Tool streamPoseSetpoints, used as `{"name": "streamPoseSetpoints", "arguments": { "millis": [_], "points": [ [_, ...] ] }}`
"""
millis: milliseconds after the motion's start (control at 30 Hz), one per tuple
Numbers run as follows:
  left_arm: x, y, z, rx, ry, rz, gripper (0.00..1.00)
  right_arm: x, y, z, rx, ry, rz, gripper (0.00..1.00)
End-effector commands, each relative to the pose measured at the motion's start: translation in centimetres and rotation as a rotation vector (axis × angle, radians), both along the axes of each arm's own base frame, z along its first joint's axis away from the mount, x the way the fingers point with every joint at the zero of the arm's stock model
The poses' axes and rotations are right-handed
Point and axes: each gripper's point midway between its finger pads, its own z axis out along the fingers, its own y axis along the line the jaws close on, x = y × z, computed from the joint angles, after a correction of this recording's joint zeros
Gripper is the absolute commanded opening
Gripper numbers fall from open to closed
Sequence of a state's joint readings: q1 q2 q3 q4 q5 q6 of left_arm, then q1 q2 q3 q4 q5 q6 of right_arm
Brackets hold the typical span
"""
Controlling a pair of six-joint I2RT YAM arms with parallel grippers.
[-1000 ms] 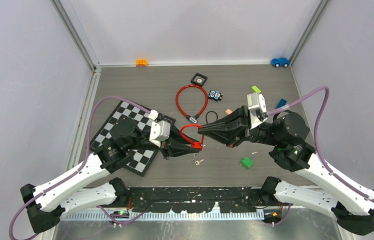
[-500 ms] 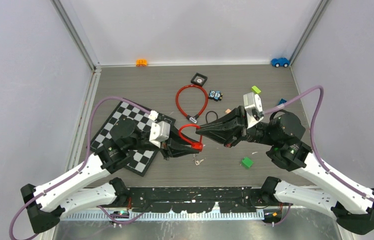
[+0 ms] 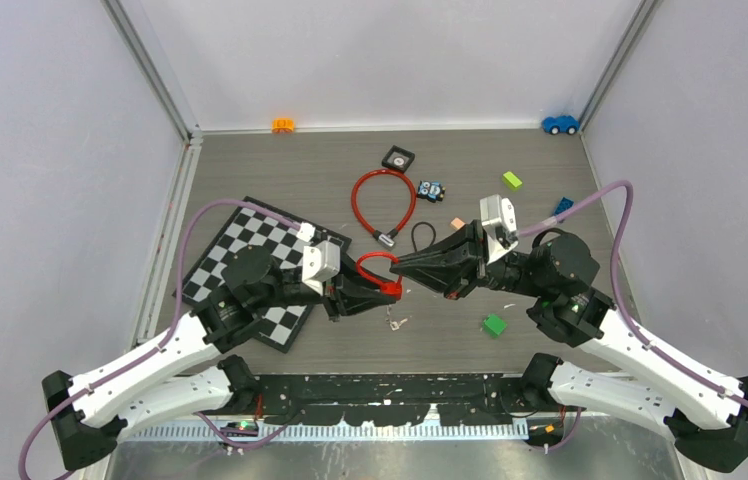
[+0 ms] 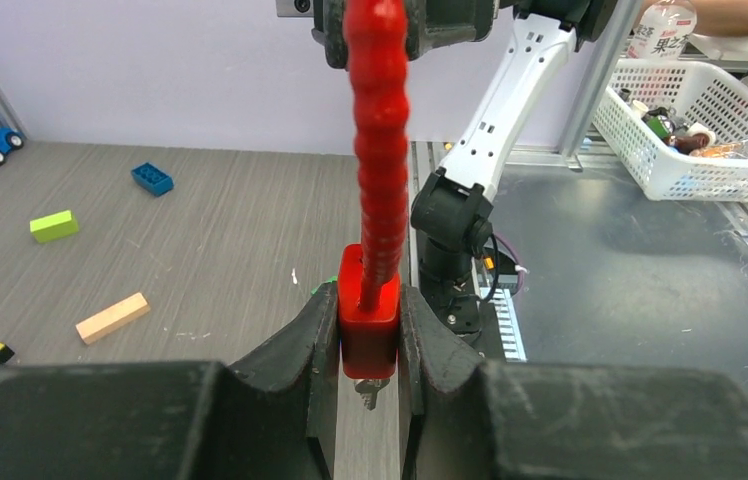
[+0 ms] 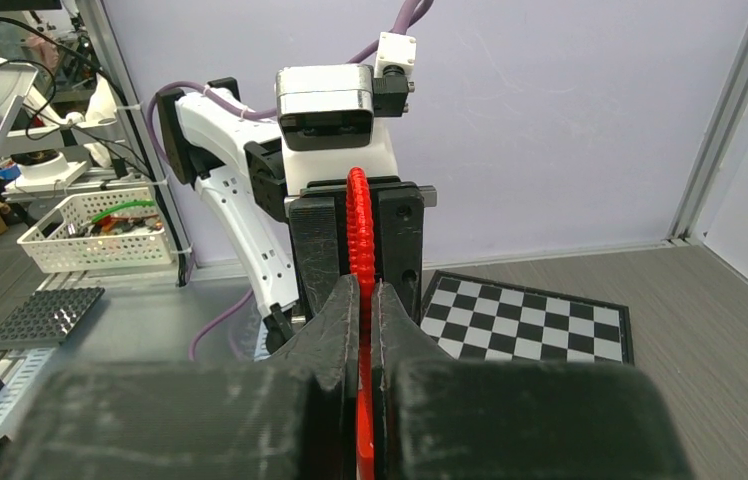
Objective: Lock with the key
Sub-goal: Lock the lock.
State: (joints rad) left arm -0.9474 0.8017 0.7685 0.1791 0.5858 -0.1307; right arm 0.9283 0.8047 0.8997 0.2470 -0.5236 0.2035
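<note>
Both your grippers hold the red ribbed cable lock (image 3: 374,255) above mid-table.
Your left gripper (image 4: 368,345) clamps its red block body (image 4: 367,322); your right gripper (image 5: 366,292) pinches the cable. The small silver key (image 3: 397,323) lies on the grey table (image 3: 280,170) below.

The table (image 3: 280,180) is gray with thin stripes like wood. A black and white checkerboard (image 3: 250,240) lies flat on its left side. Near the middle lies a red cable ring (image 3: 355,203), with a black square (image 3: 398,158) and a little toy (image 3: 431,189) close by. A black ring (image 3: 422,234) and a tan block (image 3: 457,223) lie near each other. Small keys (image 3: 397,323) and a green cube (image 3: 494,324) lie near the front. A green brick (image 3: 512,180) and a blue brick (image 3: 563,205) lie on the right. At the back wall are an orange brick (image 3: 283,125) and a blue car (image 3: 559,124).
</note>
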Motion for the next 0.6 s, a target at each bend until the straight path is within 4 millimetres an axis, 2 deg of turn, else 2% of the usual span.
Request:
{"name": "streamPoseSetpoints", "arguments": {
  "millis": [0,300,500,567],
  "points": [
    [-0.1,1.1,7.1,-0.231,-0.125,0.043,0.00,0.2,1.1,-4.8,-0.122,0.074,0.023,0.01],
    [0.3,1.5,7.7,-0.256,-0.130,0.071,0.00,0.5,1.6,-7.7,-0.177,0.113,0.027,0.01],
    [0.9,1.7,6.8,-0.248,-0.118,0.110,0.00,0.9,1.3,-7.5,-0.163,0.119,-0.005,0.01],
    [1.0,1.6,6.4,-0.244,-0.107,0.112,0.00,1.1,1.4,-7.2,-0.152,0.108,-0.012,0.06]
  ]
}}
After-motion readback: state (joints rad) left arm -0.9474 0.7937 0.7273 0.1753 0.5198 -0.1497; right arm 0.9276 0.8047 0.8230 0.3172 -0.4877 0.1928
